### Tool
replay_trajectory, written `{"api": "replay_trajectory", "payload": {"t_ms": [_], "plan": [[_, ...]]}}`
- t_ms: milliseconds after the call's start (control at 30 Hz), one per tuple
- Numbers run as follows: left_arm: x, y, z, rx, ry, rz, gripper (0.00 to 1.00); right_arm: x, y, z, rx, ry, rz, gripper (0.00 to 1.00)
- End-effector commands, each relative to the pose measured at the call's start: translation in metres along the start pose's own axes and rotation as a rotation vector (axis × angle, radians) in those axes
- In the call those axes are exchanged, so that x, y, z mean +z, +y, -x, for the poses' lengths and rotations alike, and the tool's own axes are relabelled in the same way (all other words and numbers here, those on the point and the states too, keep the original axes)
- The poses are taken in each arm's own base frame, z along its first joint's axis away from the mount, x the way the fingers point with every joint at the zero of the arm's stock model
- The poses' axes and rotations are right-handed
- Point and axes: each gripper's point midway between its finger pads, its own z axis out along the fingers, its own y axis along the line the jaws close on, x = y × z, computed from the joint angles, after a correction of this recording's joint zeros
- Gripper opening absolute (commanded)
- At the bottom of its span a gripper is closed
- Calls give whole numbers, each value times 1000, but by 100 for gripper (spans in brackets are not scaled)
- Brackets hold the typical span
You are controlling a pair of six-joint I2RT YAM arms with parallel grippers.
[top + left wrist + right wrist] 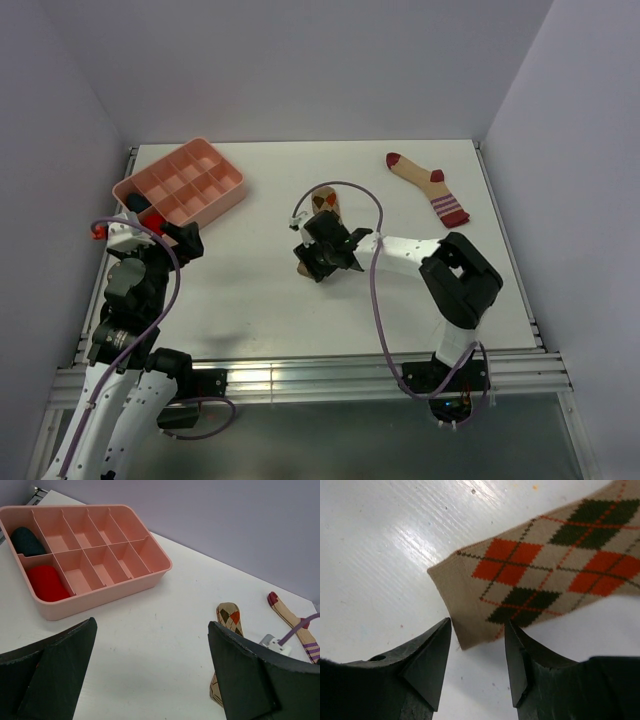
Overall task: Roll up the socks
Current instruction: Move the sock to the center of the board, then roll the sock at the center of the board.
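The argyle sock [323, 201] lies flat near the table's middle, running from far to near. My right gripper [318, 255] hangs over its near end. In the right wrist view the gripper [477, 630] is open, and the tan corner of the argyle sock [535, 575] lies between the fingertips on the table. The tan sock with red toe and striped cuff [428, 186] lies flat at the far right, apart from both grippers. My left gripper [183, 238] is open and empty at the left, by the tray. The left wrist view shows both socks: argyle [229, 616] and striped [286, 614].
A pink divided tray [228, 190] stands at the far left. In the left wrist view the tray [110, 592] holds a dark bundle [27, 541] and a red bundle [46, 582] in its left compartments. Purple walls close in the table.
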Motion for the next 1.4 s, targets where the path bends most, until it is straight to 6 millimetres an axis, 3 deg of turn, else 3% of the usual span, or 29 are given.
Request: {"api": "replay_trajectory", "payload": {"t_ms": [0, 233, 367, 500, 700, 1367], "plan": [[1, -5, 8, 9, -25, -22, 100, 16, 9, 23, -63, -47, 46, 54], [1, -3, 7, 10, -27, -18, 99, 34, 17, 31, -77, -30, 87, 54], [2, -4, 7, 12, -24, -22, 99, 14, 15, 47, -97, -89, 76, 55], [2, -5, 7, 14, -22, -25, 99, -1, 11, 49, -153, -143, 12, 58], [1, -5, 6, 14, -21, -27, 99, -3, 15, 35, -254, -148, -59, 58], [2, -4, 6, 17, -21, -24, 100, 32, 18, 4, -382, -68, -100, 56]]}}
